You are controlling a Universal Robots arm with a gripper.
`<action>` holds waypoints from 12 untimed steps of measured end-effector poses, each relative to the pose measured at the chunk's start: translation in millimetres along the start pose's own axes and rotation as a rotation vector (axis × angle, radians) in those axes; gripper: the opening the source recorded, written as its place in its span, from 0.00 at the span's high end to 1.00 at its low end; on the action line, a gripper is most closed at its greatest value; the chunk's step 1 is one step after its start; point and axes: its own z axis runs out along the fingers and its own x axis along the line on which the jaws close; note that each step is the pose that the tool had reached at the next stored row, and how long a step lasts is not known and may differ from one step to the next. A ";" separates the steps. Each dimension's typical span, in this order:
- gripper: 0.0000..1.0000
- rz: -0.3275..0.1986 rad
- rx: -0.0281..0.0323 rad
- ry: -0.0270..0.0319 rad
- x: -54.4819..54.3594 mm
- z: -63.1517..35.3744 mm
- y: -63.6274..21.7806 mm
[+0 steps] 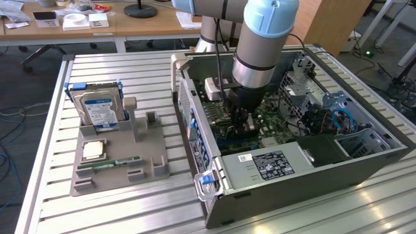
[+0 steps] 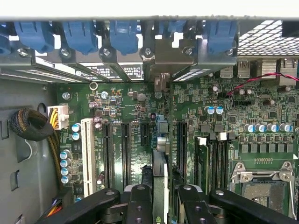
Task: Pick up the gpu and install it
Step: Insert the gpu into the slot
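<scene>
The gpu (image 2: 160,164) shows edge-on in the wrist view as a thin dark card standing upright over the green motherboard (image 2: 135,154), between two long black expansion slots. Its far end reaches toward the rear slot covers with blue latches (image 2: 124,35). My gripper (image 2: 161,205) is shut on the card, one black finger (image 2: 138,205) on each side. In the exterior view the gripper (image 1: 244,127) is lowered deep inside the open computer case (image 1: 293,170), close to the board. Whether the card's edge sits in a slot is hidden.
On the exterior view's left, a grey fixture (image 1: 117,170) holds a blue-labelled hard drive (image 1: 97,109), a CPU (image 1: 93,150) and a green RAM stick (image 1: 107,163). Inside the case are a drive cage (image 1: 305,92), cables (image 1: 341,117) and a CPU socket (image 2: 261,186).
</scene>
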 end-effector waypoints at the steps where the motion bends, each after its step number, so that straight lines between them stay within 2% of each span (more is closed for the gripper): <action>1: 0.74 0.000 -0.0002 -0.0001 0.0 0.0 0.1; 12: 0.74 0.000 -0.0003 0.0002 0.0 0.3 0.2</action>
